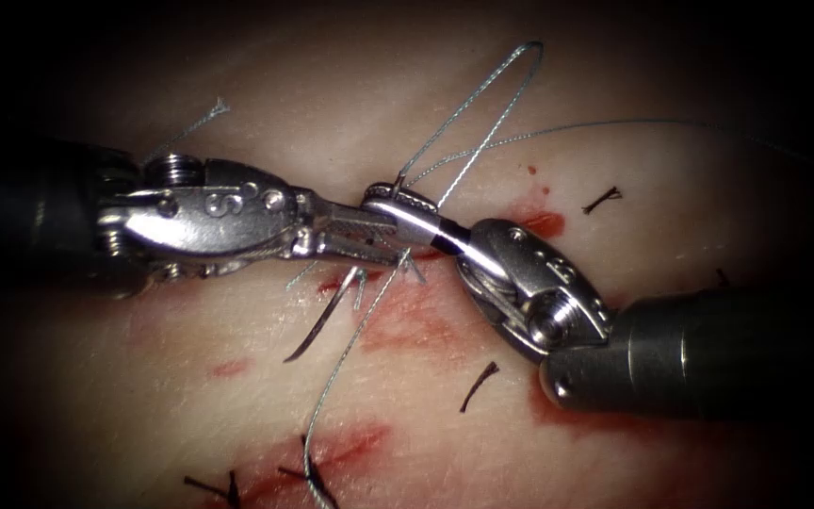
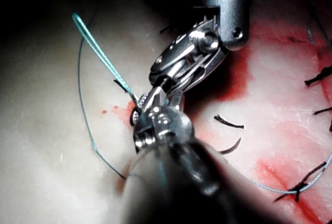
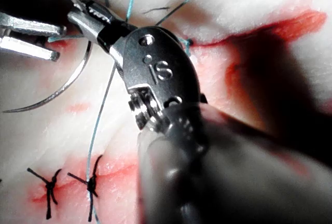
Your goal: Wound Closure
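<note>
The left tool (image 1: 393, 240) comes in from the left, its jaws open just above the tissue (image 1: 124, 415), and teal thread runs between their tips (image 3: 57, 41). The right tool (image 1: 383, 195) meets it from the lower right, its jaws shut on the needle at their tip (image 3: 78, 9). From there a thread loop (image 1: 501, 85) rises, also seen as a narrow teal loop (image 2: 98, 47). Another strand (image 1: 341, 363) trails down toward the cut (image 1: 350, 443). The curved needle (image 1: 317, 325) is held by the right tool; its arc hangs out just below the left jaws.
Two tied black stitches (image 3: 49, 185) (image 3: 92, 182) cross the cut's lower end. Short cut ends of black thread (image 1: 478, 385) (image 1: 603, 198) lie on the tissue. Red fluid (image 1: 544, 223) stains the surface by the right tool's wrist.
</note>
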You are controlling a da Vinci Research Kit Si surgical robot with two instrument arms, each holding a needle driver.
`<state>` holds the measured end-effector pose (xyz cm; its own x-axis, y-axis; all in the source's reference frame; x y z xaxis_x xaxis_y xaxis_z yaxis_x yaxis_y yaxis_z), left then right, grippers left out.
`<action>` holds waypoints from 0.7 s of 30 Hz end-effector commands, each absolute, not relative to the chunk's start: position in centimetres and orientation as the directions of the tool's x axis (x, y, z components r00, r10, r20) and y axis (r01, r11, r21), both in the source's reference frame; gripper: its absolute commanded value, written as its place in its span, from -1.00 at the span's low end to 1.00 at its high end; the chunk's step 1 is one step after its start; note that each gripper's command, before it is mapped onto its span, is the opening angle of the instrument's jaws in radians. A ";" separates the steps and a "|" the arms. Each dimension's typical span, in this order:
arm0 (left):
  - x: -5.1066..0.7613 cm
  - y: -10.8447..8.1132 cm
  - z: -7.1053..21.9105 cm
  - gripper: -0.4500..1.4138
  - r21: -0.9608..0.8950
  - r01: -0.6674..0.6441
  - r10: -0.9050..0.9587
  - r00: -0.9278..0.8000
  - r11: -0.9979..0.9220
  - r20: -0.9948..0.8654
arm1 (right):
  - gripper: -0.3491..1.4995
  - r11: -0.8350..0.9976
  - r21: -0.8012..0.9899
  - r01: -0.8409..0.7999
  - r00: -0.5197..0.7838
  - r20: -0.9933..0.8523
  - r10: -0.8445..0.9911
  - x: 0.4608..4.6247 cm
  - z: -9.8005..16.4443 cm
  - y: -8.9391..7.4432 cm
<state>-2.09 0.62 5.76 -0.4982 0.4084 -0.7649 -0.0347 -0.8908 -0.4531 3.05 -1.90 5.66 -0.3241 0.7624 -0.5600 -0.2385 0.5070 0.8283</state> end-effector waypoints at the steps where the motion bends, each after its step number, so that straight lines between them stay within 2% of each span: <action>1: -2.13 0.6 5.8 -0.43 -0.453 -0.031 0.407 -0.500 -0.891 -0.764 | -1.00 0.507 0.829 -0.237 -0.325 -0.559 0.763 3.13 5.7 -1.9; 2: -2.11 0.6 5.9 -0.43 -0.448 -0.027 0.400 -0.501 -0.894 -0.768 | -1.00 0.507 0.829 -0.237 -0.325 -0.559 0.763 3.13 5.7 -1.9; 4: -2.08 0.6 5.9 -0.66 -0.459 -0.036 0.413 -0.500 -0.888 -0.761 | -1.00 0.506 0.829 -0.239 -0.326 -0.560 0.762 3.13 5.7 -1.9; 6: -2.04 0.6 5.9 -1.00 -0.495 -0.091 0.470 -0.497 -0.864 -0.730 | -1.00 0.506 0.829 -0.239 -0.326 -0.560 0.762 3.13 5.7 -1.9; 12: -1.65 0.8 5.8 -1.00 -0.516 -0.238 0.561 -0.484 -0.823 -0.671 | -1.00 0.503 0.829 -0.246 -0.331 -0.559 0.760 3.09 5.7 -1.9; 19: -0.97 1.1 5.6 -1.00 -0.514 -0.275 0.572 -0.548 -0.812 -0.610 | -1.00 0.486 0.833 -0.265 -0.346 -0.552 0.758 3.01 5.7 -1.8; 20: -0.91 1.1 5.6 -0.80 -0.516 -0.274 0.570 -0.565 -0.812 -0.596 | -1.00 0.484 0.834 -0.266 -0.347 -0.551 0.759 3.00 5.7 -1.8; 21: -0.86 1.1 5.6 -0.37 -0.544 -0.299 0.604 -0.570 -0.784 -0.557 | -1.00 0.482 0.835 -0.266 -0.348 -0.550 0.759 2.99 5.6 -1.8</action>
